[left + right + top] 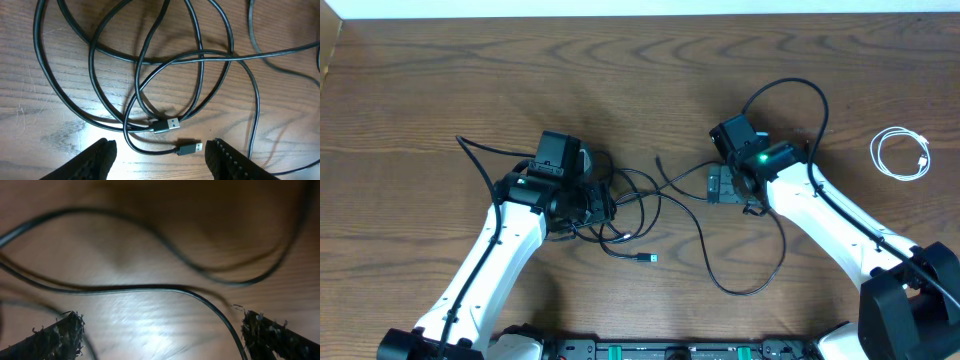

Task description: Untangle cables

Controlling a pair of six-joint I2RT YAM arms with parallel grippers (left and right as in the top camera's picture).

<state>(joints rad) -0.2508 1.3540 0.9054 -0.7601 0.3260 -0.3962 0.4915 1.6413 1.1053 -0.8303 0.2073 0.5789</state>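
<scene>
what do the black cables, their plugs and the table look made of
Black cables: probably rubber or plastic jacket, smooth with dull sheen, curving freely. Plugs: dark moulded plastic bodies, shiny metal tips. Table: wood or wood-look laminate, brown grain with soft glare; which one is unclear.

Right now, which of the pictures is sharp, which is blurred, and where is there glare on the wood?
Overhead: evenly lit and sharp, no strong glare on the table. Left wrist: sharp, the black cables throw soft shadows, a bright patch on the wood low in the frame. Right wrist: out of focus, the cable smeared, glare at lower centre, top edge dark.
</scene>
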